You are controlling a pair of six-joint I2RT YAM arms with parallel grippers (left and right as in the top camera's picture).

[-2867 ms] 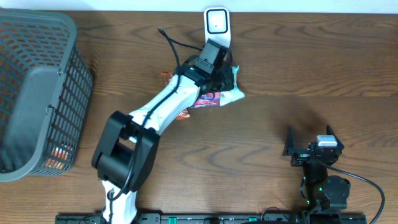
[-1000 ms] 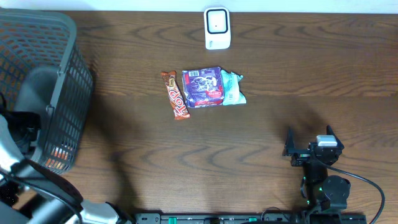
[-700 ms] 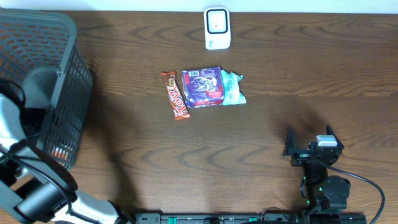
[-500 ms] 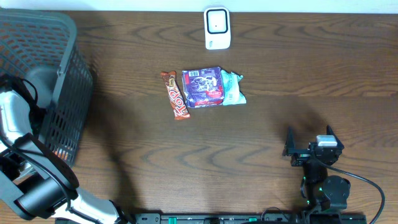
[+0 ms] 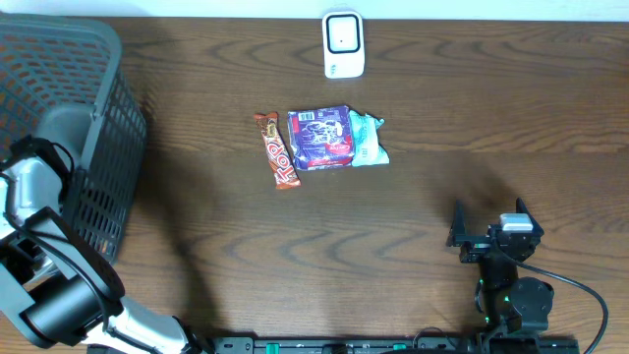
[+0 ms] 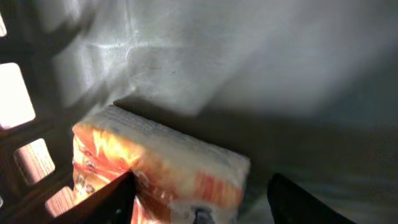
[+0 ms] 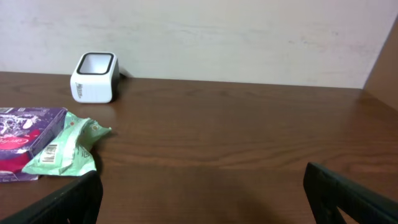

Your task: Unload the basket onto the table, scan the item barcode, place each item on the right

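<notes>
Overhead view tells the story pretty well; a few seconds back the left arm (image 5: 29, 187) was stretched out over the pile by the small white square barcode scanner (image 5: 343, 44), and now it has swung right across and dipped into the tall grey plastic mesh basket (image 5: 103, 108) at the left edge of the dark wooden worktop (image 5: 491, 118). What it left behind sits in a row below the scanner: a brown-and-orange candy bar (image 5: 278, 150), a flat purple packet (image 5: 321, 138) and a pale green pouch (image 5: 367, 140); my guess is those are done with.

So the thing to scan next is the orange-and-white wrapped packet (image 6: 155, 162) lying on the basket floor, tucked against the mesh (you can just catch its orange through the side from above). Left wrist view has the left claw (image 6: 202, 182) parted, one finger either side of the packet's near end; it holds nothing as far as I can see, though whether a finger already touches the wrapper I can't tell. I'd expect a squeeze and a lift towards the scanner.

Right claw (image 7: 202, 190) sits parked near the front edge, spread as wide as it goes, empty; it hasn't budged.
</notes>
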